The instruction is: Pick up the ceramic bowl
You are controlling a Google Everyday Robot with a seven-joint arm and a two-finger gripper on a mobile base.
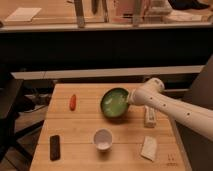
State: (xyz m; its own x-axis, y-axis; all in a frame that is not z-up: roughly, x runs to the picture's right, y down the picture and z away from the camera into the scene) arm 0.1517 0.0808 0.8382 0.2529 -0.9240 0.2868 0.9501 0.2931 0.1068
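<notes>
Camera view shows a light wooden table (80,135) of plank construction, with visible seams running along its length. The ceramic bowl (115,102) is wide, shallow and round, with a glossy green interior and a dark rim; it is held up above the far middle part of the tabletop and appears tilted, its opening turned toward the camera. The gripper (131,99) is at the bowl's right rim, at the end of a smooth white tubular arm (175,110) that enters from the right edge; the jaws are clenched on the rim. A small white cup-like bowl (103,138) stands upright nearer the camera, well apart from the green one. A slim red-orange object (73,101) lies to the left. A dark, flat rectangular item (54,147) lies at the near left corner. A pale crumpled packet (149,148) lies at the near right, and a pale oblong item (149,116) is partly hidden beneath the arm. The arm's base is cut off by the frame.
</notes>
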